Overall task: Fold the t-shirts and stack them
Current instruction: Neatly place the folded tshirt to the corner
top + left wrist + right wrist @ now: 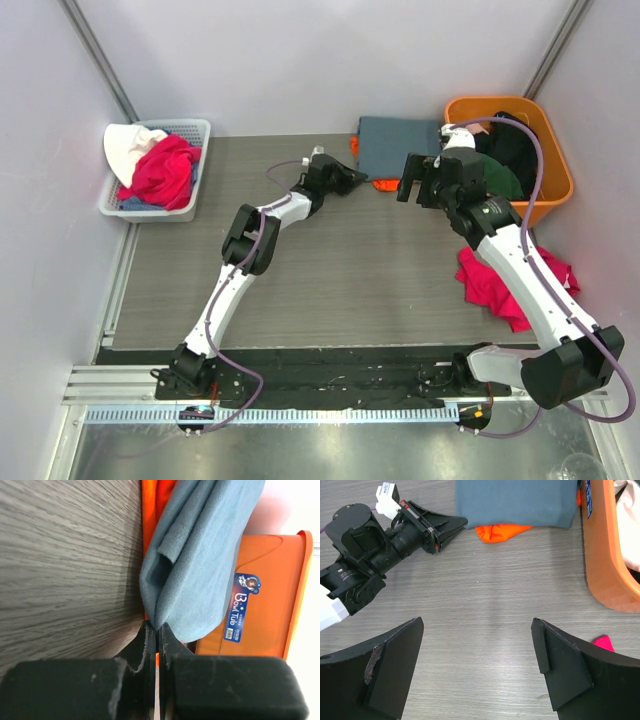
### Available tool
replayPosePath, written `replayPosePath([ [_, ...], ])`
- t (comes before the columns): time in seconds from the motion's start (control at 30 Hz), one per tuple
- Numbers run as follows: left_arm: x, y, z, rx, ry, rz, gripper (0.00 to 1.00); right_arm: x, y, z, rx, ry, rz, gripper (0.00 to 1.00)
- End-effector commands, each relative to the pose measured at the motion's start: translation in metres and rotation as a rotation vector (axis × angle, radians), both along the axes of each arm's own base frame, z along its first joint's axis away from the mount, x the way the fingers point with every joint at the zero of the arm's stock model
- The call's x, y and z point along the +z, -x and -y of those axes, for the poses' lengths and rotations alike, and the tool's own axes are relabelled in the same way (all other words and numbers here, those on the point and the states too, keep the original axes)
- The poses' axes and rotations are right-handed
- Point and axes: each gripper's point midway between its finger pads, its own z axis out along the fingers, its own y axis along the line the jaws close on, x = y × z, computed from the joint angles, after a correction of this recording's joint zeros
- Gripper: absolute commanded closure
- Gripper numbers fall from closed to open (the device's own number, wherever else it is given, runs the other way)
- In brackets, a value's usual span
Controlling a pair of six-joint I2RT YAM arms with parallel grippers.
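Two shirts sit stacked at the far side of the table (300,260), just left of the tub (556,170). The blue shirt (400,143) is folded on top, and the orange shirt (499,531) under it pokes out at the near edge. The left gripper (459,522) has its jaws pressed fully together, tips at the blue shirt's near-left corner. Whether any cloth is pinched between them I cannot tell. The right gripper (477,625) stands wide open with nothing in it.

The step looks like squaring up the stack. To do it well, work low and slow at that corner, so the top fold is drawn or nudged without dragging the orange layer out from beneath. Keep the tips close to the table, since a lift would likely open the fold. The right gripper could steady the near edge if the pile slides toward the tub.

The left arm reaches far and rightward, elbow raised, wrist rolled so one finger lies under the other, low over the table. The right arm bends up and leftward, its gripper hovering over bare table just near of the stack.
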Motion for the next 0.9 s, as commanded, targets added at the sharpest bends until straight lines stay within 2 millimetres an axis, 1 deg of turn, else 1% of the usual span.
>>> replayPosePath([
  [0.0,0.062,0.0,0.017,-0.018,0.105,0.086,1.0,0.015,0.005,0.0,0.002,-0.025,0.044,0.01],
  [0.07,0.07,0.004,0.022,-0.025,0.111,0.094,1.0,0.015,0.006,0.0,0.002,-0.025,0.045,0.01],
  [0.17,0.074,0.01,0.026,-0.032,0.136,0.094,1.0,0.016,0.007,0.001,0.001,-0.027,0.047,0.01],
  [0.27,0.086,0.015,0.032,-0.042,0.149,0.108,1.0,0.016,0.008,0.001,0.001,-0.03,0.046,0.01],
  [0.3,0.094,0.016,0.033,-0.044,0.156,0.116,1.0,0.016,0.009,0.001,0.002,-0.031,0.046,0.01],
  [0.37,0.101,0.019,0.036,-0.049,0.162,0.127,1.0,0.015,0.01,0.001,0.003,-0.033,0.044,0.01],
  [0.4,0.11,0.02,0.036,-0.051,0.17,0.137,1.0,0.016,0.011,0.0,0.005,-0.036,0.046,0.01],
  [0.5,0.122,0.022,0.037,-0.056,0.183,0.153,1.0,0.014,0.012,0.001,0.004,-0.037,0.04,0.01],
  [0.53,0.132,0.023,0.036,-0.056,0.19,0.166,1.0,0.014,0.013,0.0,0.005,-0.041,0.041,0.01],
  [0.6,0.135,0.025,0.035,-0.056,0.19,0.165,1.0,0.015,0.013,0.001,0.003,-0.045,0.042,0.01],
  [0.63,0.146,0.026,0.034,-0.057,0.198,0.181,1.0,0.015,0.014,0.0,0.007,-0.048,0.041,0.01],
  [0.73,0.15,0.029,0.032,-0.055,0.201,0.183,1.0,0.015,0.015,-0.001,0.01,-0.053,0.041,0.01],
  [0.77,0.155,0.03,0.031,-0.055,0.206,0.186,1.0,0.014,0.015,-0.001,0.007,-0.054,0.037,0.01],
  [0.87,0.156,0.038,0.037,-0.066,0.215,0.186,1.0,0.017,0.016,-0.001,0.005,-0.059,0.044,0.01],
])
